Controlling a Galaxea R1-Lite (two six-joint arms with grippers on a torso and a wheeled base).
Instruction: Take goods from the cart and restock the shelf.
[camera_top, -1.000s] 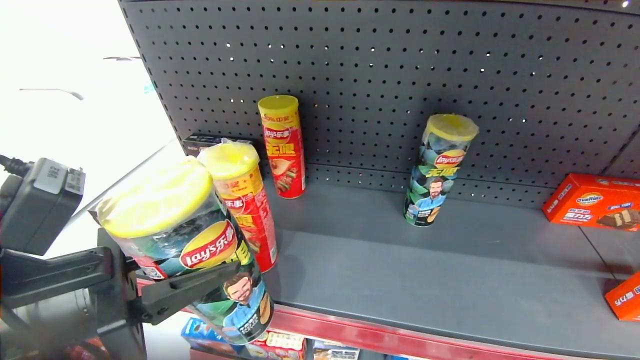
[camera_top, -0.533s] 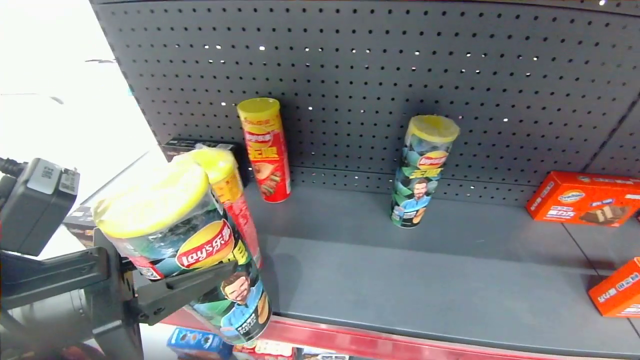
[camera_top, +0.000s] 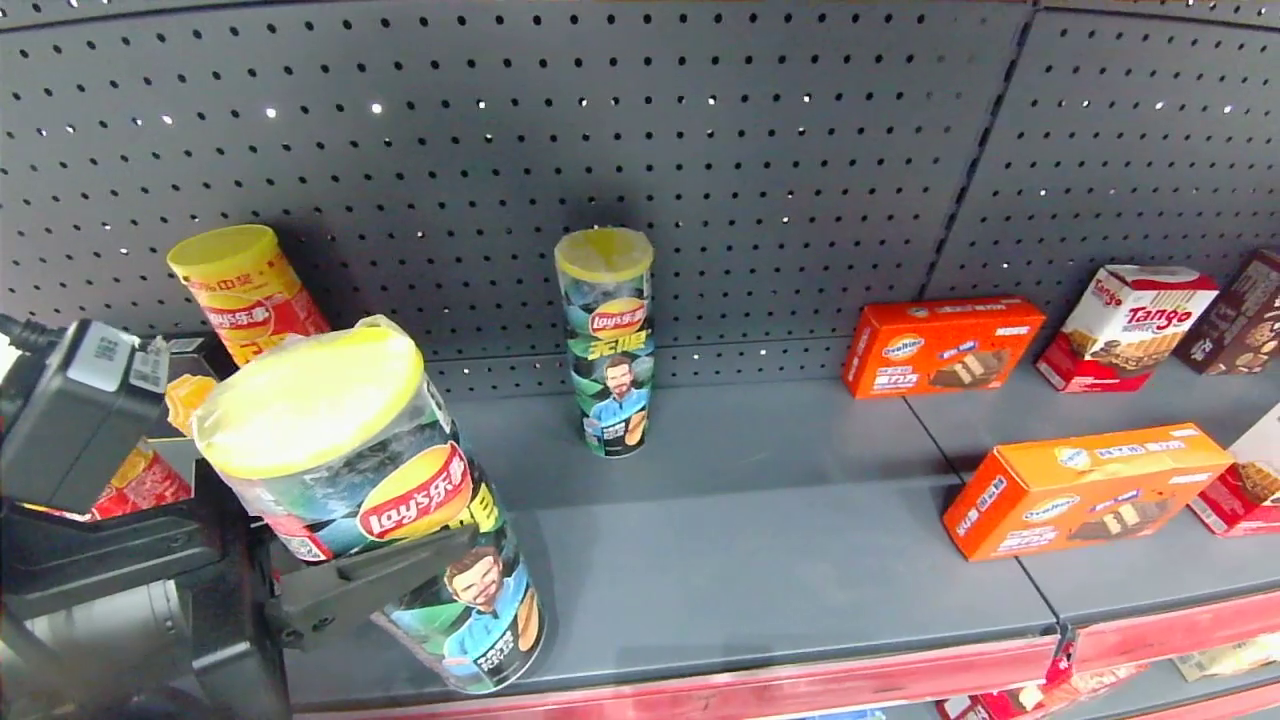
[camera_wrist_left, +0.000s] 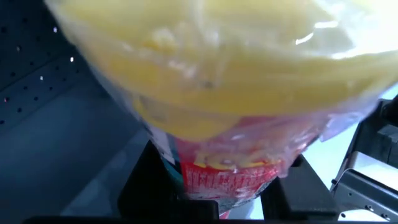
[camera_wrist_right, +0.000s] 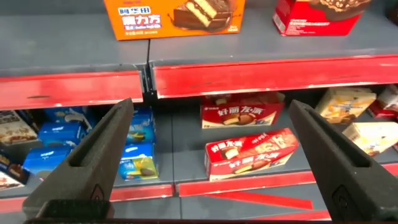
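Observation:
My left gripper (camera_top: 320, 545) is shut on a green chip can (camera_top: 400, 480) with a yellow lid, held tilted at the shelf's front left edge. In the left wrist view the can's yellow lid (camera_wrist_left: 224, 62) looms close, with the left gripper (camera_wrist_left: 224, 190) clamped round the body below it. A matching green can (camera_top: 606, 345) stands upright at the back of the grey shelf (camera_top: 760, 520). A red chip can (camera_top: 245, 290) stands at the back left, and another red can (camera_top: 140, 480) is partly hidden behind my wrist. My right gripper (camera_wrist_right: 214, 168) is open, lower down, facing the lower shelves.
Orange boxes (camera_top: 940, 345) (camera_top: 1085, 490) and a white and red box (camera_top: 1130, 325) lie on the shelf section to the right. Bare shelf lies between the standing green can and the orange boxes. The lower shelves hold red boxes (camera_wrist_right: 252, 152) and blue packs (camera_wrist_right: 62, 155).
The whole head view has swung right along the shelf, bringing the boxed goods into sight. The green can stays held the same way in my left gripper.

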